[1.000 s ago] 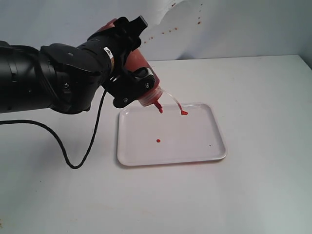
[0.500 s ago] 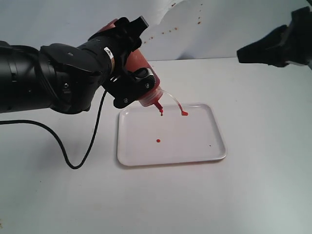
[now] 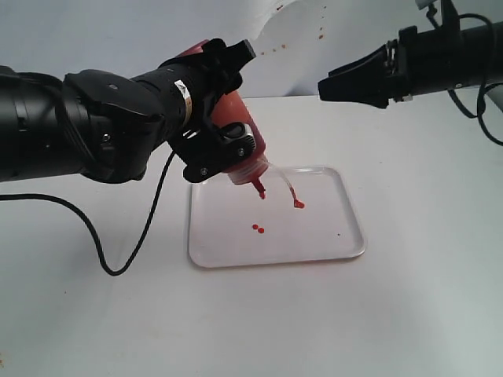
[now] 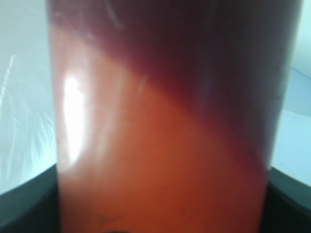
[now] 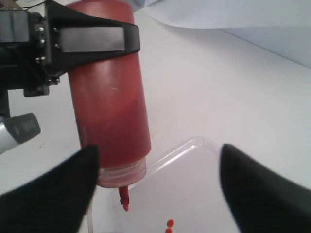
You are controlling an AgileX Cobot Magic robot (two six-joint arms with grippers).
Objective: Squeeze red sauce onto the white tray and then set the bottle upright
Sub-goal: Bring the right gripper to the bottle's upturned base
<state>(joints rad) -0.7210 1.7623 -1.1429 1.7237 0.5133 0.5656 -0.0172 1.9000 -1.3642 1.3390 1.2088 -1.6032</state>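
Exterior view: a smooth, see-through red bottle (image 3: 244,137) is gripped tight by the left claw (image 3: 226,106) and tipped nozzle-down over the flat white tray (image 3: 346,250) in the middle of the bench (image 3: 409,314). Two round, shiny drops of red sauce (image 3: 257,228) are seen on it. Near the back edge, the right claw (image 3: 334,85) is spread wide, empty.

Through the left wrist camera, only a blurred mid-stretch of the bottle (image 4: 160,126), both ends cropped. Of the left pincer (image 3: 232,102) clamped on it, mere dark slivers either side. From outside, a clear sight of the bottle wall between that pincer's grips. In the right wrist view, wide-spread fingers (image 5: 53,194) of the right pincer (image 5: 158,155) blurred and edge-cut. Beyond them, the bottle in the left pincer and part of the white tray (image 5: 192,143). Far from the left pincer, a speck (image 3: 339,233) on the tray, too small to identify.
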